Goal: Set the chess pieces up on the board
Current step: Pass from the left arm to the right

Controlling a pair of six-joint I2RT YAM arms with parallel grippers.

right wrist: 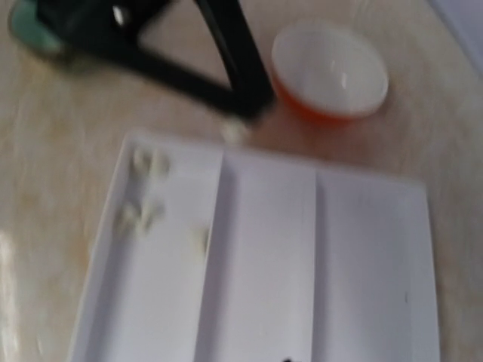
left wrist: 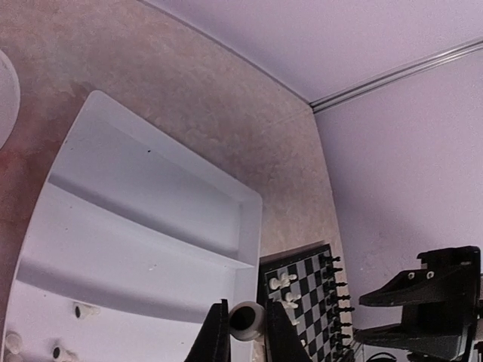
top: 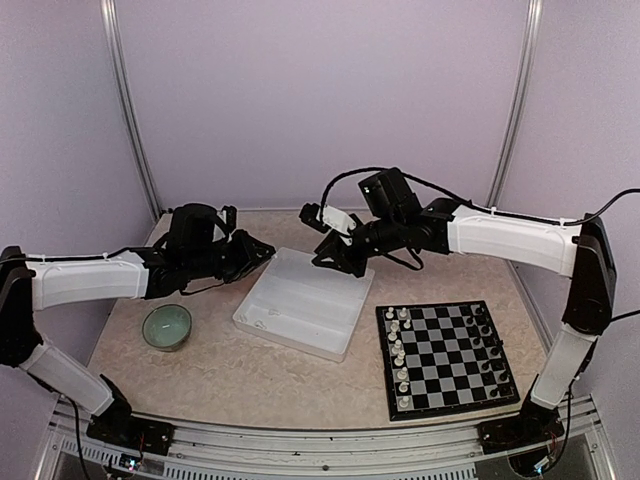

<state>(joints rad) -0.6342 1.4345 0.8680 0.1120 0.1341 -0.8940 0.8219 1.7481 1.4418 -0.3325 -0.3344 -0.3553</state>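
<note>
My left gripper (left wrist: 247, 335) is shut on a small white chess piece (left wrist: 247, 318), hollow base towards the camera, held above the white divided tray (left wrist: 151, 196). In the top view this gripper (top: 266, 250) hovers at the tray's far left corner. My right gripper (top: 335, 260) hangs over the tray's far edge, jaws apart and empty. The board (top: 445, 358) lies at the front right, with white pieces (top: 400, 352) along its left column and black pieces (top: 485, 345) along its right. Several white pieces (right wrist: 143, 188) lie in the tray's end compartment.
A green bowl (top: 166, 326) sits left of the tray. An orange bowl with a white inside (right wrist: 330, 72) stands beyond the tray, near the left gripper. Enclosure walls and posts ring the table.
</note>
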